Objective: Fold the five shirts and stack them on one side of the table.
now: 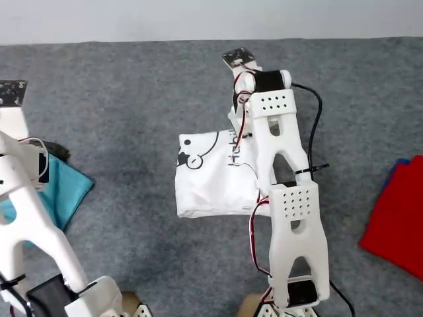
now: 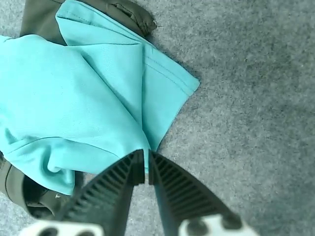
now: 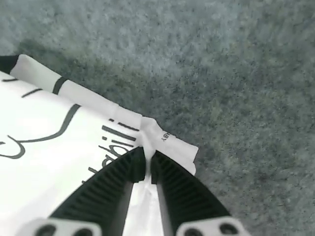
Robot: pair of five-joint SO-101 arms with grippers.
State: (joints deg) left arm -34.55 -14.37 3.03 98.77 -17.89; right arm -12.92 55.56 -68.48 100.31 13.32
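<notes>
A white shirt (image 1: 211, 178) with black print lies folded in the middle of the grey table. My right gripper (image 3: 147, 164) is shut on the white shirt's (image 3: 59, 147) edge at its far right corner. At the table's left side, a teal shirt (image 1: 63, 188) lies crumpled on top of a dark shirt (image 1: 58, 151). My left gripper (image 2: 146, 166) is shut on a fold at the edge of the teal shirt (image 2: 74, 93), and the dark shirt (image 2: 39, 19) shows beneath it.
A red shirt (image 1: 400, 214) lies at the table's right edge with a blue one (image 1: 398, 165) peeking out behind it. Bare grey table (image 1: 132, 99) stretches across the back and between the piles.
</notes>
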